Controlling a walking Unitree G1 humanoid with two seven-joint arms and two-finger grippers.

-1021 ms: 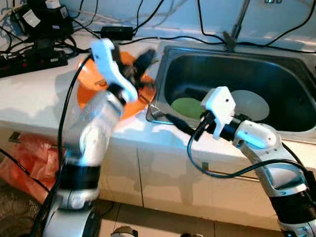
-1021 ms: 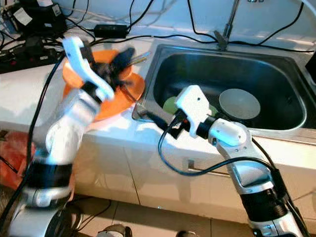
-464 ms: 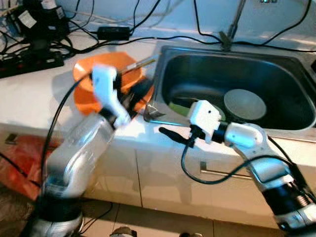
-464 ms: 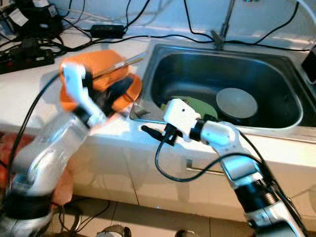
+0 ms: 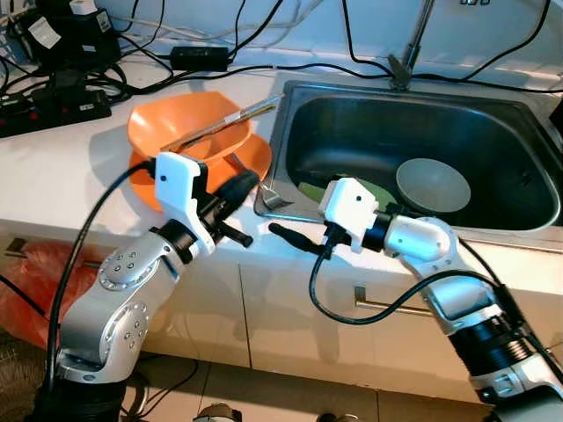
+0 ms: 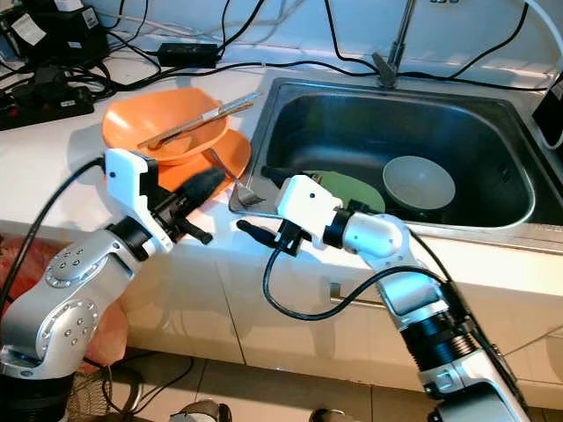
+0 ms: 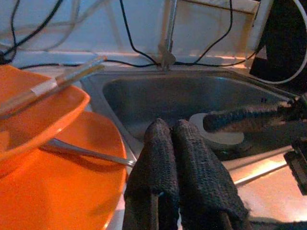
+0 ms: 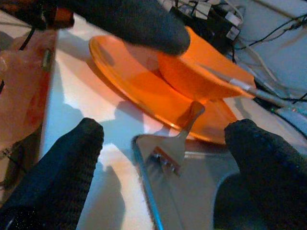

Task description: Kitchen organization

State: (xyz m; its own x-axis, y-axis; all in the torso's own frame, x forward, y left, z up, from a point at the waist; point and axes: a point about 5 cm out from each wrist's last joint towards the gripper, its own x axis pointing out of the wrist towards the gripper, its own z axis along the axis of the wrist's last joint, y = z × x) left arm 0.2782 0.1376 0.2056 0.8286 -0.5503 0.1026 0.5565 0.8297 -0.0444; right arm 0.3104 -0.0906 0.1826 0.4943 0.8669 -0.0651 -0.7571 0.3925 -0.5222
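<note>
black cables (image 5: 264, 69), power strip (image 5: 53, 110), orange plastic bag (image 5: 35, 290)

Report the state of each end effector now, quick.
Left end effector: closed, empty, near the orange plate.
Right end effector: open, empty, beside the sink corner.

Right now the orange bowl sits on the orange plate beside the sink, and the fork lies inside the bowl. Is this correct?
Not quite. The fork lies on the orange plate, tines over the sink rim, as the right eye view shows. The orange bowl holds chopsticks.
</note>
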